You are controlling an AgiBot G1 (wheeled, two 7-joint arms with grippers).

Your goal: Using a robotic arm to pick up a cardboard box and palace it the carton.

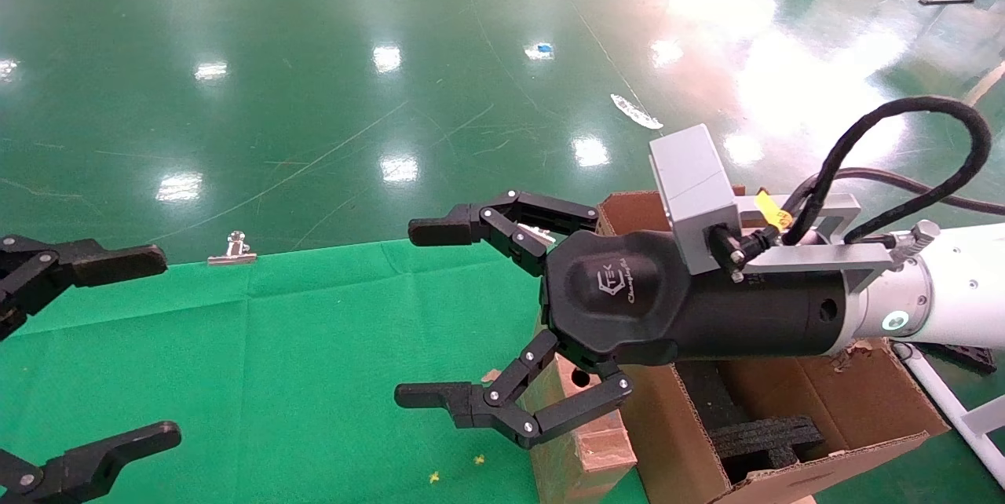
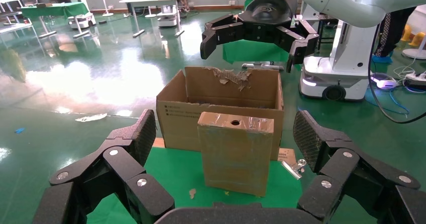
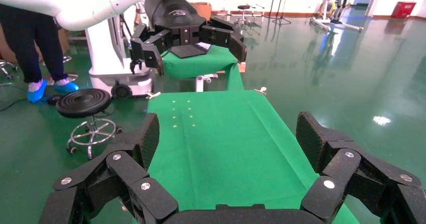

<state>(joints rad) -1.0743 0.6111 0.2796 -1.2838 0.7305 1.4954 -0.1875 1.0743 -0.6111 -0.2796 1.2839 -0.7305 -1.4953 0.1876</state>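
Green cloth (image 1: 275,347): cardboard box (image 1: 585,441) under jaws.

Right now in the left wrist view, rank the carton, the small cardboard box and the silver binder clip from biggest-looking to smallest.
1. the carton, widest, even though it stands behind the box.
2. the cardboard box, upright on the green cloth, nearer the camera, so its real size is flattered.
3. the binder clip, by far the smallest.

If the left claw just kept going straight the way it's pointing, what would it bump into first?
Probably the right gripper, which faces it above the cardboard box standing upright on the green cloth between the open left gripper fingers, with the carton right behind it. Depth is hard to judge.
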